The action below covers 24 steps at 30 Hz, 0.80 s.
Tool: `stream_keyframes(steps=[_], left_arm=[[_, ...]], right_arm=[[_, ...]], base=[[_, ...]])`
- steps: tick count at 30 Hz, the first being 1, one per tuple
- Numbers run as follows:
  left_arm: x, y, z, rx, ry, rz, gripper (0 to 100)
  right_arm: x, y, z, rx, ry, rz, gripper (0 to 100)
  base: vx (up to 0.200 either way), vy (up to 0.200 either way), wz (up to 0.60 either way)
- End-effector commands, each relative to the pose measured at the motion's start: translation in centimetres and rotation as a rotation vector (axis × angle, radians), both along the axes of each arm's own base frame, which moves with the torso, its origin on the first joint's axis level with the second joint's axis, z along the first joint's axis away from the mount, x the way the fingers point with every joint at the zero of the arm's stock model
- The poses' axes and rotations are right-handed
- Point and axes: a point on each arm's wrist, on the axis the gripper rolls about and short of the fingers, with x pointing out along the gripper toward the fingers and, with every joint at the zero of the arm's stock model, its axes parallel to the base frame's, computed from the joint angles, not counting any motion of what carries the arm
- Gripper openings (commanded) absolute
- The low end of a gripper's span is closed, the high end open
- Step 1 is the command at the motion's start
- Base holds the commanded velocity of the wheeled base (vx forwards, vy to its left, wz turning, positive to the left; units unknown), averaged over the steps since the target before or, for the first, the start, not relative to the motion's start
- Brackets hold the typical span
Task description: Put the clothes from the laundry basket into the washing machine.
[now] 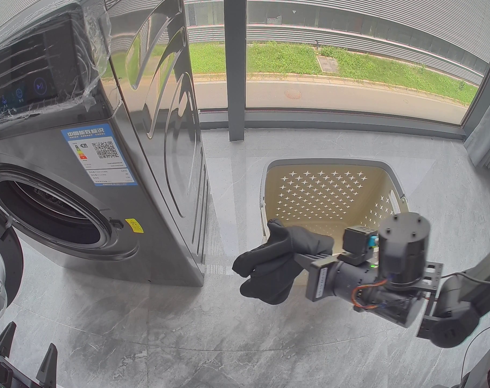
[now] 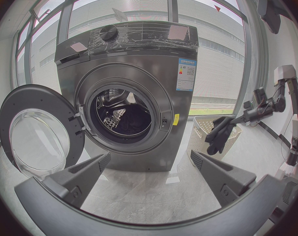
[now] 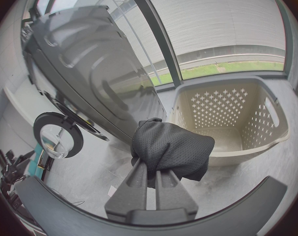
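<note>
My right gripper (image 1: 300, 258) is clamped on a dark garment (image 1: 272, 270). The laundry basket (image 1: 331, 163) looks empty, so I judge only this piece remains for the washing machine (image 1: 148, 152).

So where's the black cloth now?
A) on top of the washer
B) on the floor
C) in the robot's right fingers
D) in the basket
C: the right fingers clamp the black cloth, held in the air beside the laundry basket.
</note>
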Motion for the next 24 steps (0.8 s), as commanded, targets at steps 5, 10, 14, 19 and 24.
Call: stream_keyframes(steps=[5, 10, 14, 19, 24], left_arm=[[0.0, 0.0, -0.5, 0.001, 0.004, 0.0, 100], [0.0, 0.0, -0.5, 0.001, 0.004, 0.0, 100], [0.0, 0.0, -0.5, -0.004, 0.004, 0.0, 100], [0.0, 0.0, -0.5, -0.003, 0.007, -0.003, 100], [0.0, 0.0, -0.4, -0.003, 0.005, -0.001, 100]], right_arm=[[-7.9, -7.7, 5.7, 0.055, -0.26, 0.122, 0], [-8.0, -8.5, 6.2, 0.022, -0.324, 0.122, 0], [-7.9, -8.5, 6.0, 0.012, -0.317, 0.114, 0], [-7.8, -8.4, 6.1, 0.016, -0.321, 0.107, 0], [-7.7, -8.4, 6.3, 0.019, -0.323, 0.098, 0]], base=[[0.0, 0.0, 0.0], [-0.08, 0.0, 0.0], [-0.2, 0.0, 0.0], [-0.2, 0.0, 0.0], [-0.2, 0.0, 0.0]])
